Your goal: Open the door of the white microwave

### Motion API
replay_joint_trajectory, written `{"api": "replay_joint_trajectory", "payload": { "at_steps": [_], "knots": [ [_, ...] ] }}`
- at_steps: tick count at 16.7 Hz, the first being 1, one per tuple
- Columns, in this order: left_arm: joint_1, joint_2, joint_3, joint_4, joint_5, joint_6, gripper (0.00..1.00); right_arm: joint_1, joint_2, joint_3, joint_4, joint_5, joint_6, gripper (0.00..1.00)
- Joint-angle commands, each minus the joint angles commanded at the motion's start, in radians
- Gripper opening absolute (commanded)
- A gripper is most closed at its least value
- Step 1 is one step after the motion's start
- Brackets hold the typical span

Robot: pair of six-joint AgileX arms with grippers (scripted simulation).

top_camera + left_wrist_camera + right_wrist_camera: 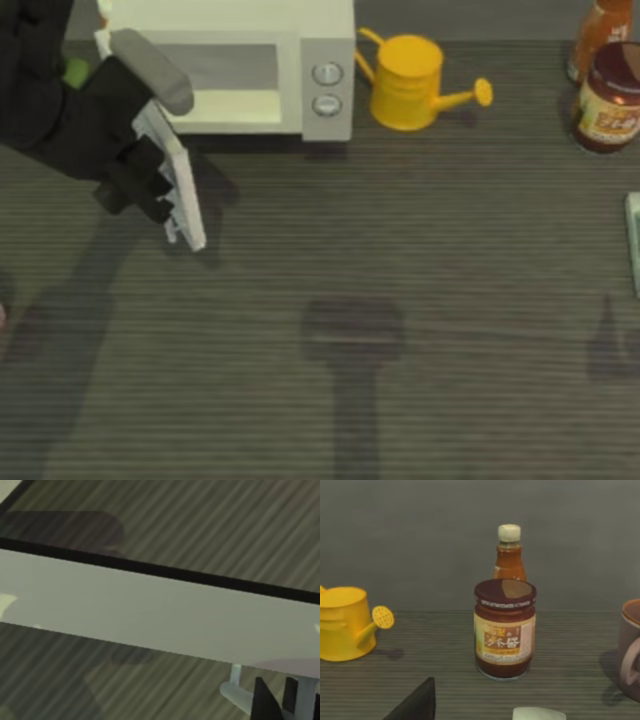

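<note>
Left pincer point(150, 190) sits nearest the overhead camera, at the free edge of the door point(180, 180) on the desk's point(420, 300) left side; its black fingers point(135, 165) overlap the panel's outer face, but I can't tell if they're clamped or apart. Door is swung well out from the white microwave point(240, 60), standing edge-on and angling toward the front of the desk, hinged at the cabinet's left end. Pale bar handle point(155, 70) shows by the fingertips.

Left wrist view: the door's pale face runs as a wide band across the picture with a dark line along one edge, ribbed desk surface on both sides, handle point(240, 695) and dark fingertips point(265, 702) at one corner.

Microwave sits at the back left of the desk, cavity exposed and pale inside, two round silver knobs point(327, 88) on its right panel.

Yellow watering can point(408, 82) stands just right of the microwave, spout pointing right.

Right arm isn't in the top view. Its wrist view shows a dark piece at the near edge, state unreadable, then a brown-lidded sauce jar point(505, 630), an orange sauce bottle point(509, 555) just behind it, and a mug point(630, 650) at the side.
</note>
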Motion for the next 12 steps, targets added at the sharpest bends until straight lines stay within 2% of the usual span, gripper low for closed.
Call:
{"api": "replay_joint_trajectory", "payload": {
  "at_steps": [3,12],
  "knots": [
    [0.004,0.003,0.000,-0.006,0.006,0.014,0.00,0.000,0.000,0.000,0.000,0.000,0.000,1.00],
    [0.089,0.008,0.017,-0.087,0.085,0.220,0.00,0.000,0.000,0.000,0.000,0.000,0.000,1.00]
  ]
}}
